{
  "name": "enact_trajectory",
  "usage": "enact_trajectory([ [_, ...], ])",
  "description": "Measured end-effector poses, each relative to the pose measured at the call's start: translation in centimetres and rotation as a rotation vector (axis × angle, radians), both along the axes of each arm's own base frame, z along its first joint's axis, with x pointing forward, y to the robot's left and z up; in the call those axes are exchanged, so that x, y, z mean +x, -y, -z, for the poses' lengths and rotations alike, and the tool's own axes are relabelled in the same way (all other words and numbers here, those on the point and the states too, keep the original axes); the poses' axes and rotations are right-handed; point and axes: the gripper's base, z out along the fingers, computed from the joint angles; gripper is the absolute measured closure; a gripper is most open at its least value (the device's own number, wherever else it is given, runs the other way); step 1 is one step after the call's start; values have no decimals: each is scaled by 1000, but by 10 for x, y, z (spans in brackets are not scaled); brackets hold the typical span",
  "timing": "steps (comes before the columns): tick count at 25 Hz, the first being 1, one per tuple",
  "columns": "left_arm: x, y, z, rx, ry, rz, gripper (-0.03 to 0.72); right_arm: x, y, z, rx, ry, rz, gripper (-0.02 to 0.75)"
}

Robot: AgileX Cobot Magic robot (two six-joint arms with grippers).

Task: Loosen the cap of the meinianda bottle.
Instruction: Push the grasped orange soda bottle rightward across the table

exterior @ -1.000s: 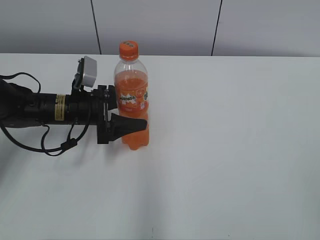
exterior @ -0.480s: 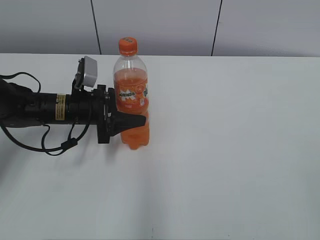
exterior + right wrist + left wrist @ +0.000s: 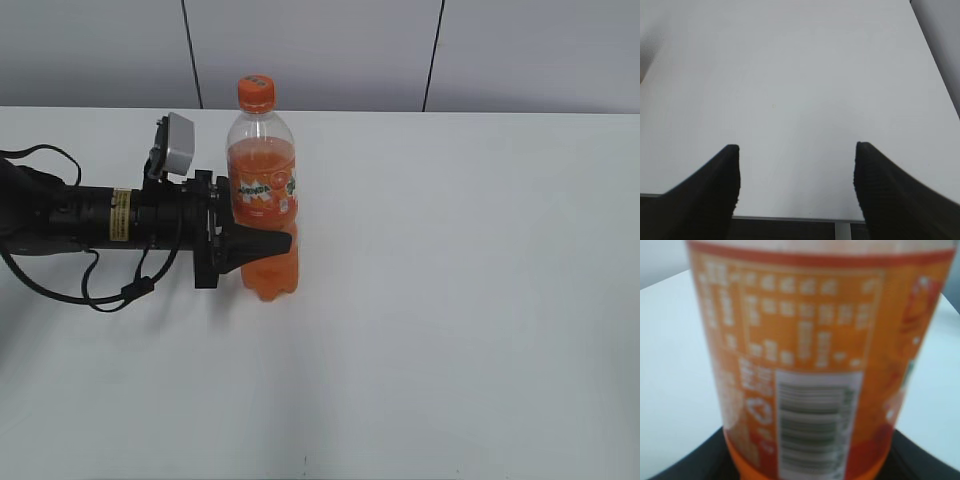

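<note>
The tall clear plastic meinianda bottle of orange drink [image 3: 263, 195] stands upright on the white table [image 3: 470, 300], left of centre, and the left gripper [image 3: 262, 247] has it clamped around the lower body, just under the orange label — one black finger wraps across the front. In the left wrist view the label and barcode fill the frame, the bottle sitting deep between the jaws. Nearly full, so it looks weighty and stiff enough, though thin plastic could flex and slip under twisting. The small round orange screw cap [image 3: 256, 92] sits well above that grip, untouched; its ridged side is the place to pinch. The right gripper [image 3: 796, 170] hangs spread wide over bare table — nothing between its fingers.
</note>
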Motion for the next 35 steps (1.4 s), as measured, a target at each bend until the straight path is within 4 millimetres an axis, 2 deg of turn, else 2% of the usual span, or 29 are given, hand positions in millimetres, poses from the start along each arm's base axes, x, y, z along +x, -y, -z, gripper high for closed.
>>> enact_trajectory([
  [15,0,0,0,0,1,3,293,0,0,0,0,0,0,206],
  [23,-3,6,0,14,74,46,293,-1,-2,-3,18,4,-12,206],
  [28,-6,13,0,15,83,69,293,17,-3,-26,-1,-123,-20,206],
  [35,-6,13,0,15,83,69,294,72,-7,-85,-19,-287,-21,206],
])
